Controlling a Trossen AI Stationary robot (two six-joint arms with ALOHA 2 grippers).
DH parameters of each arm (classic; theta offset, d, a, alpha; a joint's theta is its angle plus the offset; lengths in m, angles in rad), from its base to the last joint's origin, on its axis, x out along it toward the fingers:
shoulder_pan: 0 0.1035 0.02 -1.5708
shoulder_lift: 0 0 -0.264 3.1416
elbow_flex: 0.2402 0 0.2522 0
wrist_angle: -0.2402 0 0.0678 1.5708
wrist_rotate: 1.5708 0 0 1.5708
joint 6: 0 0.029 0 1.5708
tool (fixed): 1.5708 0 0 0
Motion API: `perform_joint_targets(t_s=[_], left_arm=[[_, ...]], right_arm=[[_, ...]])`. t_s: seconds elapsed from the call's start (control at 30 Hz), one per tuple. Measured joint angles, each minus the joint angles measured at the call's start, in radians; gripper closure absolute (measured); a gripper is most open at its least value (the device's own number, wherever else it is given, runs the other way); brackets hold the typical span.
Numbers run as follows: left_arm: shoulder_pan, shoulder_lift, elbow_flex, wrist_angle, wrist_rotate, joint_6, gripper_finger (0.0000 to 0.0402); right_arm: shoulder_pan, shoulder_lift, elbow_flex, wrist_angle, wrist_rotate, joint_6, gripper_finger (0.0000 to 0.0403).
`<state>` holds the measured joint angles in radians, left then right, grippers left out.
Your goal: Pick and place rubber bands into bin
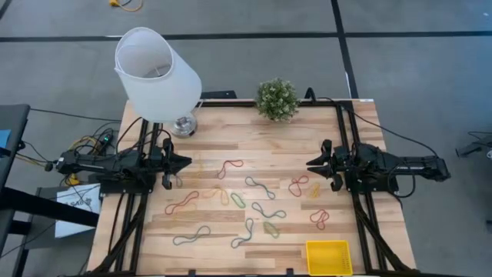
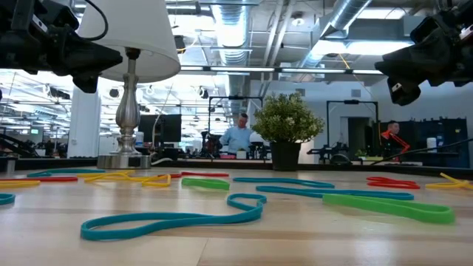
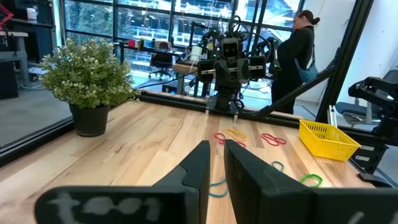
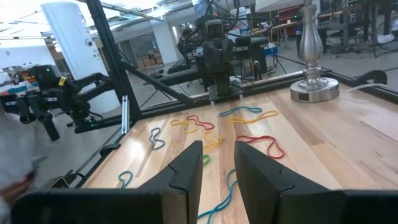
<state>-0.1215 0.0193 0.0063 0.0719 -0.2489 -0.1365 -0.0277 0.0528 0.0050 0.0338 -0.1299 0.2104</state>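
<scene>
Bands (image 1: 231, 165) scattered across desk (image 1: 207, 231), red, green, blue, yellow; none visible in bin (image 1: 327, 257) at near right corner. Left claw (image 1: 184, 162) and right claw (image 1: 311, 164) hover apart at desk sides, fingers slightly spread, holding nothing. Task unstarted, by appearances.

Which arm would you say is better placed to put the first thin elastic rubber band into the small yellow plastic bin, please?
Probably the right: the right gripper is raised over the table's right side, near red rubber bands and the bin; the left gripper is farther away.
</scene>
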Motion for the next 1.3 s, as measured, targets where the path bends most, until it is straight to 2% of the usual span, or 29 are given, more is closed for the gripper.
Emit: perform_joint_targets(t_s=[0.17, 0.37, 0.47, 0.8, 1.0, 1.3], left_arm=[[0.0, 0.0, 0.0, 0.0, 0.0, -0.002, 0.0366], [0.0, 0.0, 0.0, 0.0, 0.0, 0.188, 0.0366], [0.0, 0.0, 0.0, 0.0, 0.0, 0.216, 0.0366], [0.0, 0.0, 0.0, 0.0, 0.0, 0.129, 0.0366], [0.0, 0.0, 0.0, 0.0, 0.0, 0.153, 0.0366], [0.0, 0.0, 0.0, 0.001, -0.017, 0.095, 0.0366]], right_arm=[[0.0, 0.0, 0.0, 0.0, 0.0, 0.0, 0.0316], [0.0, 0.0, 0.0, 0.0, 0.0, 0.0, 0.0316], [0.0, 0.0, 0.0, 0.0, 0.0, 0.0, 0.0316], [0.0, 0.0, 0.0, 0.0, 0.0, 0.0, 0.0316], [0.0, 0.0, 0.0, 0.0, 0.0, 0.0, 0.0316], [0.0, 0.0, 0.0, 0.0, 0.0, 0.0, 0.0316]])
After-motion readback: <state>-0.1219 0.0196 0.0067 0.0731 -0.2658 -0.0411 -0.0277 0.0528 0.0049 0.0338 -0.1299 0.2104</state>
